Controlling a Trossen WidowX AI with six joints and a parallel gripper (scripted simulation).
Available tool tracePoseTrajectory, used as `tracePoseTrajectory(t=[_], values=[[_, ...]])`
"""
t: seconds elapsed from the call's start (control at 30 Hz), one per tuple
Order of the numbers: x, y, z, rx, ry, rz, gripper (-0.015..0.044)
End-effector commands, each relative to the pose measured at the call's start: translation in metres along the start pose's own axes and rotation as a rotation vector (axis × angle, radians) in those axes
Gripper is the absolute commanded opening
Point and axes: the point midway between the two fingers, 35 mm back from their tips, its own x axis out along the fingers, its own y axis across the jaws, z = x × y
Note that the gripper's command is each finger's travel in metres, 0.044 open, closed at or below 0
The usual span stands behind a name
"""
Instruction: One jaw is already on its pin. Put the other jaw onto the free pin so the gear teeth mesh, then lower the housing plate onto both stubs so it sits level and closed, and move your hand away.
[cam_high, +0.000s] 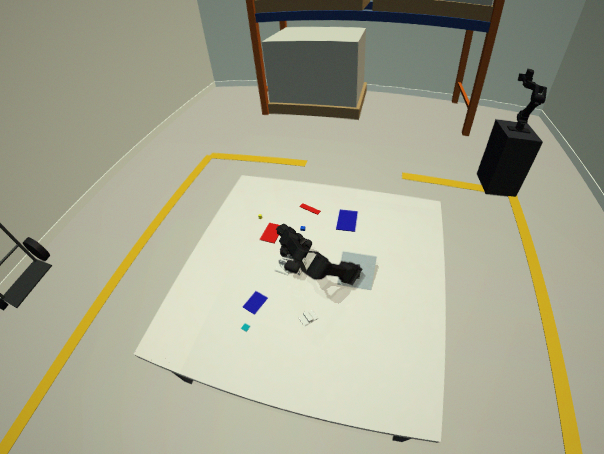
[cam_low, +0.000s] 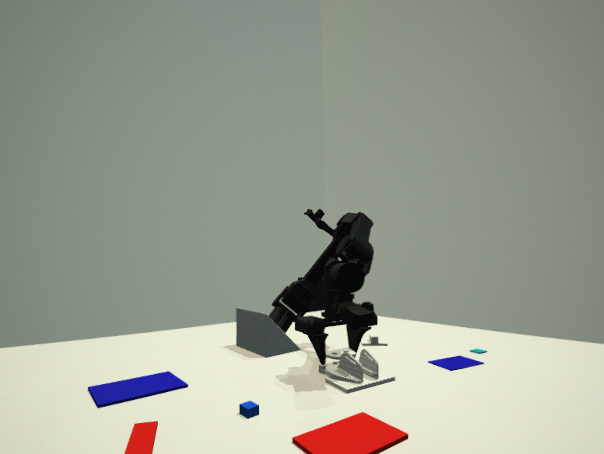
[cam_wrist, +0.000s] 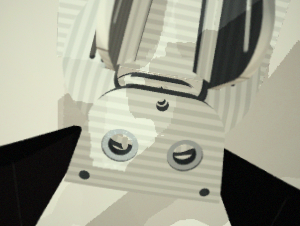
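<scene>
My gripper (cam_low: 338, 357) (cam_wrist: 148, 144) is shut on the grey housing plate (cam_wrist: 157, 170) (cam_low: 341, 353), with one finger on each side edge. The plate is low over the rear of the base (cam_low: 367, 385), behind the upright parts of the two jaws. One jaw (cam_wrist: 102, 35) (cam_low: 350, 371) and the other jaw (cam_wrist: 240, 50) (cam_low: 370, 364) stand side by side with a gap between them. Dark crescents and small light parts show inside the plate's two ringed holes. Whether the stubs are in them cannot be told. The pins and gear teeth are hidden.
A blue cube (cam_high: 302, 228) (cam_low: 249, 410) and a red plate (cam_high: 269, 234) (cam_low: 350, 435) lie near the base. Blue plates (cam_high: 347, 221) (cam_high: 255, 303) lie farther off. A small pale fixture (cam_high: 308, 318) (cam_low: 374, 341) and a grey wedge (cam_low: 260, 330) stand behind.
</scene>
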Motion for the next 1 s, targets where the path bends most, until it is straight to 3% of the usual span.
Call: tracePoseTrajectory(t=[0.0,0.97], values=[[0.0009,0.0002,0.0003,0.005,-0.002,0.003,0.0351],[0.0076,0.0002,0.0003,0.004,-0.002,0.004,0.0351]])
